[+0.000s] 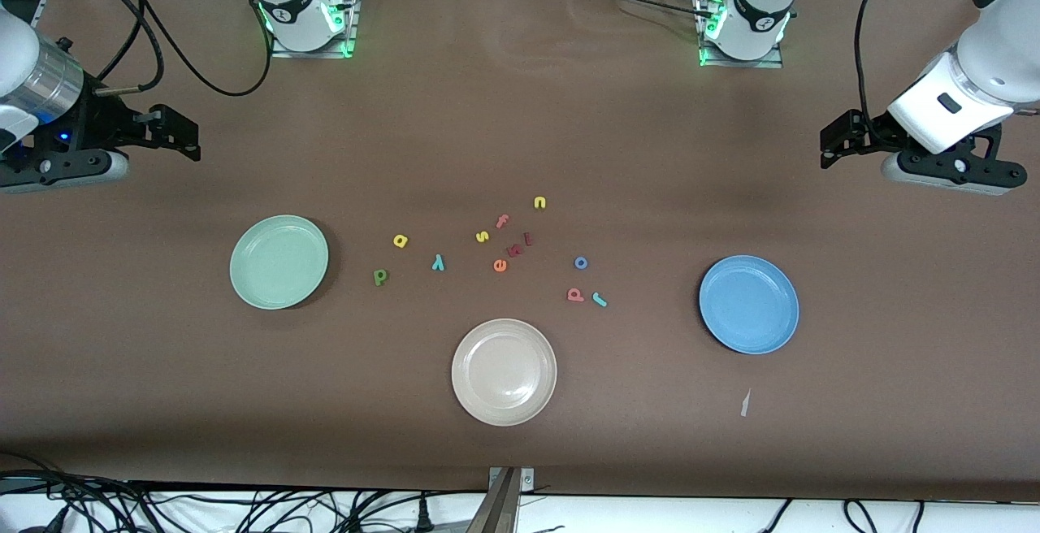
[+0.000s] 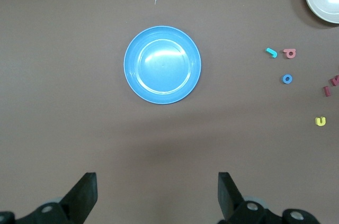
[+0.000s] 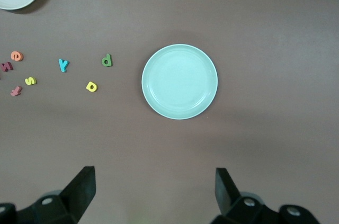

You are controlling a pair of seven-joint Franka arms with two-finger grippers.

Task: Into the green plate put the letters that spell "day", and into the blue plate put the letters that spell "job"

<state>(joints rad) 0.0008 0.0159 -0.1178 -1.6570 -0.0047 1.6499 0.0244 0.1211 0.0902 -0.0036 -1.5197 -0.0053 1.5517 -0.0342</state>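
The green plate [image 1: 279, 262] [image 3: 179, 81] lies toward the right arm's end, the blue plate [image 1: 748, 304] [image 2: 162, 64] toward the left arm's end. Between them lie the dark green "d" [image 1: 380, 276] [image 3: 107, 61], yellow "a" [image 1: 400, 240] [image 3: 91, 86] and teal "y" [image 1: 438, 262] [image 3: 63, 65]. Closer to the blue plate are the blue "o" [image 1: 580, 262] [image 2: 287, 79], pinkish-red "b" [image 1: 575, 295] [image 2: 289, 53] and teal "j" [image 1: 600, 299] [image 2: 271, 52]. My right gripper [image 1: 183, 136] [image 3: 155, 195] hangs open above bare table beside the green plate. My left gripper [image 1: 833, 143] [image 2: 157, 197] hangs open beside the blue plate. Both plates and both grippers hold nothing.
A beige plate [image 1: 504, 371] sits nearest the front camera, between the other two. Other letters lie mid-table: yellow "s" [image 1: 482, 236], yellow "u" [image 1: 539, 202], orange "e" [image 1: 500, 265], a pinkish "f" [image 1: 502, 221] and dark red ones [image 1: 515, 250]. A paper scrap [image 1: 744, 403] lies near the blue plate.
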